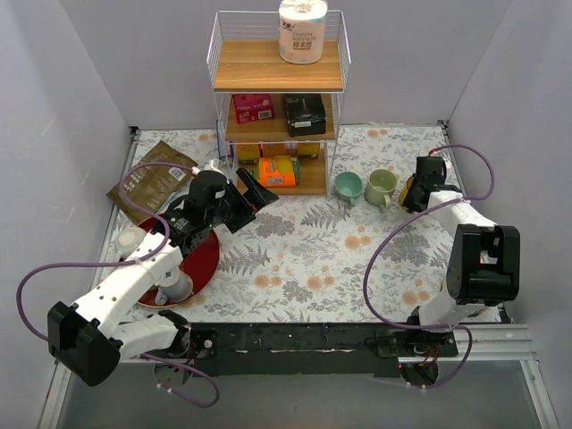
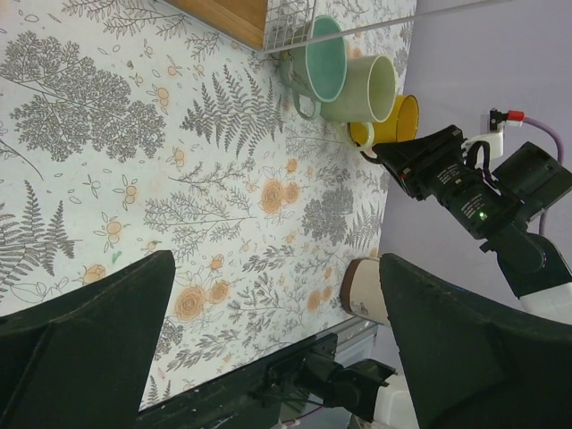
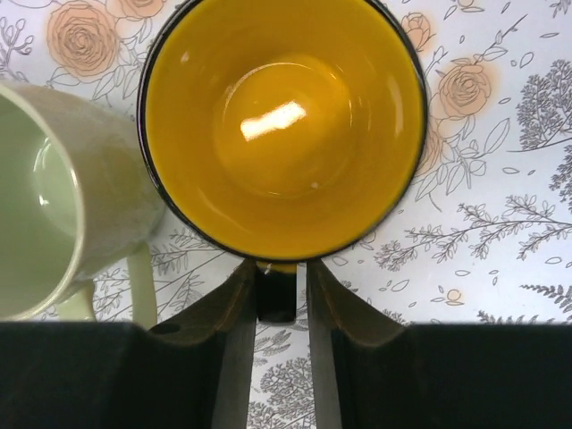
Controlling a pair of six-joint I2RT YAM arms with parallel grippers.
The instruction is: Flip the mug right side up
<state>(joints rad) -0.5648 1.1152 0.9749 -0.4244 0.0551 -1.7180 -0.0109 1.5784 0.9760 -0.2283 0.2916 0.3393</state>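
The mug (image 3: pixel 284 125) is yellow outside and inside, with a black rim. It stands upright with its mouth up on the floral cloth at the back right. In the top view the right gripper (image 1: pixel 413 192) mostly hides it; the left wrist view shows it as the yellow mug (image 2: pixel 398 121). My right gripper (image 3: pixel 281 277) straddles the mug's black handle (image 3: pixel 276 293). Its jaws stand slightly apart, with a thin gap between the handle and the right finger. My left gripper (image 1: pixel 246 198) hovers wide open over the cloth in front of the shelf, holding nothing.
A pale green mug (image 1: pixel 382 186) stands close to the yellow one on its left, and a teal mug (image 1: pixel 349 185) stands beyond it. A wire shelf (image 1: pixel 277 98) with boxes stands at the back. A red plate (image 1: pixel 204 259) and a brown pouch (image 1: pixel 152 179) lie at the left.
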